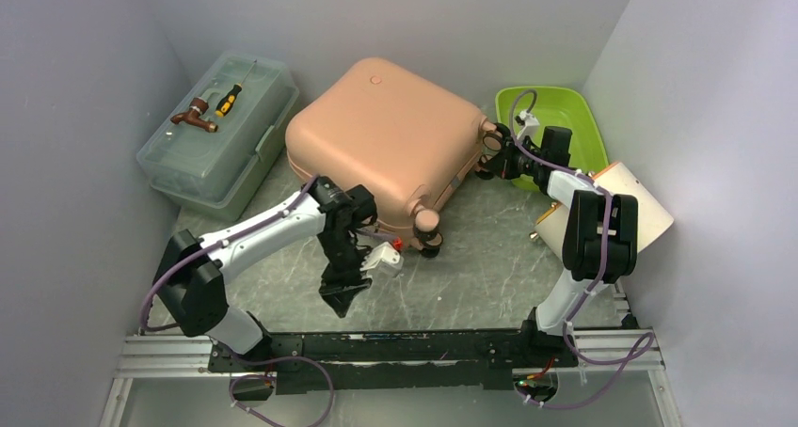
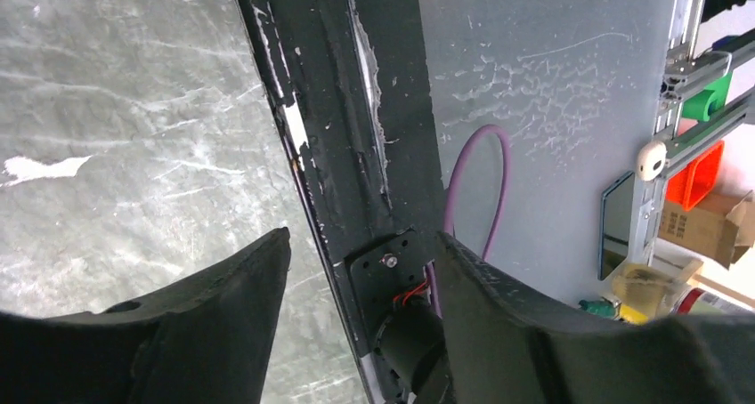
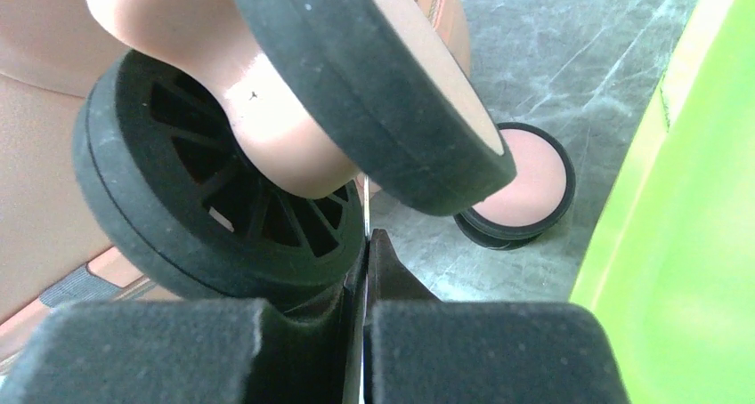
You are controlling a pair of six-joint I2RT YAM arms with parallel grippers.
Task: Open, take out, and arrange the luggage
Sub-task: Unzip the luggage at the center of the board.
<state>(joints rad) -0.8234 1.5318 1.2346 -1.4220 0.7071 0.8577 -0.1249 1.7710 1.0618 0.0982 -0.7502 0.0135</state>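
Luggage point(image 1: 386, 135) lies closed; left hand point(image 1: 340, 300) gapes empty, right hand point(image 3: 367, 248) pinched together beside its wheel point(image 3: 151, 181).

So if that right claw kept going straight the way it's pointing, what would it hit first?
Most likely the black wheel at the corner of the luggage: the right gripper has its closed tips just below it in the wrist view. The green tray lies off to the side.

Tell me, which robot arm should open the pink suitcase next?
Probably the right arm. Its jaws sit shut right by the wheels of the luggage. The left arm has open jaws pointing away, at the near rail.
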